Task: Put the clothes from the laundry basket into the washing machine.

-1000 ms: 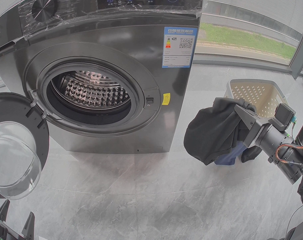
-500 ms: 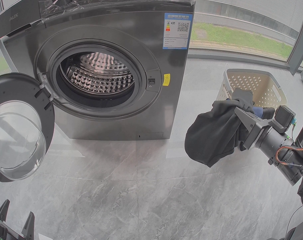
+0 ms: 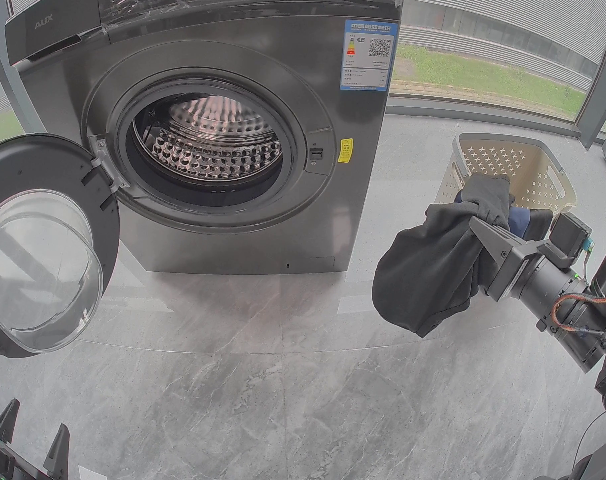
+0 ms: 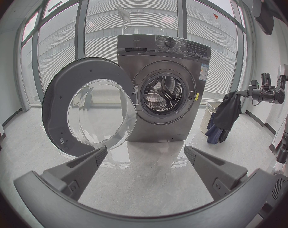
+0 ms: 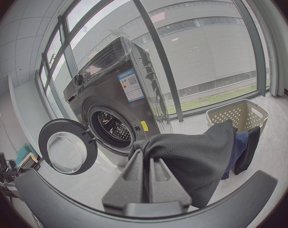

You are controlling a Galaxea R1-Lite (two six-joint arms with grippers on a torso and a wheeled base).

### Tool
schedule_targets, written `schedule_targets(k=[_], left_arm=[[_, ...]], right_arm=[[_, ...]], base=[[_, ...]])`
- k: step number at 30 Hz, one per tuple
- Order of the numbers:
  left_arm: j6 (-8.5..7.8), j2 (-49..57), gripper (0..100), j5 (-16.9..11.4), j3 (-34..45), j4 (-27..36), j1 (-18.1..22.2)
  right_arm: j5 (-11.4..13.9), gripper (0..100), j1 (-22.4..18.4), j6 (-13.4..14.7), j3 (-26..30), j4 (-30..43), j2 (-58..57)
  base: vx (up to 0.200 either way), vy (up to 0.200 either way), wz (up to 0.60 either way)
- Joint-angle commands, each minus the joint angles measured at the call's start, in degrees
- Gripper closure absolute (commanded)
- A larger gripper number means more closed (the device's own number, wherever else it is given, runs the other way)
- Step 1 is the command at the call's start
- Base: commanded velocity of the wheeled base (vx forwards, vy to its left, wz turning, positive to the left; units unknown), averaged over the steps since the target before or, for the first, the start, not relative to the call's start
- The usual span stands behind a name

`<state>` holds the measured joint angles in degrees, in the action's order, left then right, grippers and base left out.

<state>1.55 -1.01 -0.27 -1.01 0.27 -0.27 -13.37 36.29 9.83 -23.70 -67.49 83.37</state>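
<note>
Right pincer (image 3: 478, 227) clamped shut on black garment (image 3: 428, 271); cloth hangs off floor (image 3: 303, 381), right of washing machine (image 3: 356, 188). Blue cloth (image 3: 518, 219) just behind, at rim of laundry basket (image 3: 510, 139), also right of machine. Door (image 3: 30, 168) swung wide on machine's left; drum mouth (image 3: 206, 145) unobstructed, open floor before machine. Right arm stretched level, pointing toward machine. Left pincer (image 3: 30, 428) low before door, fingers spread wide, holding nothing.

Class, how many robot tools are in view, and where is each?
2. The left tool is open, off to the left, facing the washer. The right tool is shut on dark clothes beside the basket.
</note>
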Motion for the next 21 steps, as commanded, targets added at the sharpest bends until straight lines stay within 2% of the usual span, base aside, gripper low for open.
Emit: schedule_targets(k=[1, 14, 21], left_arm=[[0.03, 0.5, 0, 0.0, 0.9, 0.0, 0.0], [0.3, 0.5, 0, 0.0, 0.9, 0.0, 0.0], [0.65, 0.5, 0, 0.0, 0.9, 0.0, 0.0]], right_arm=[[0.0, 100, 0.0, 0.0, 0.0, 0.0, -0.1], [0.2, 100, 0.2, 0.0, 0.1, 0.0, -0.1], [0.5, 100, 0.5, 0.0, 0.0, -0.5, 0.8]], base=[[0.0, 0.2, 0.0], [0.0, 0.2, 0.0], [0.0, 0.0, 0.0]])
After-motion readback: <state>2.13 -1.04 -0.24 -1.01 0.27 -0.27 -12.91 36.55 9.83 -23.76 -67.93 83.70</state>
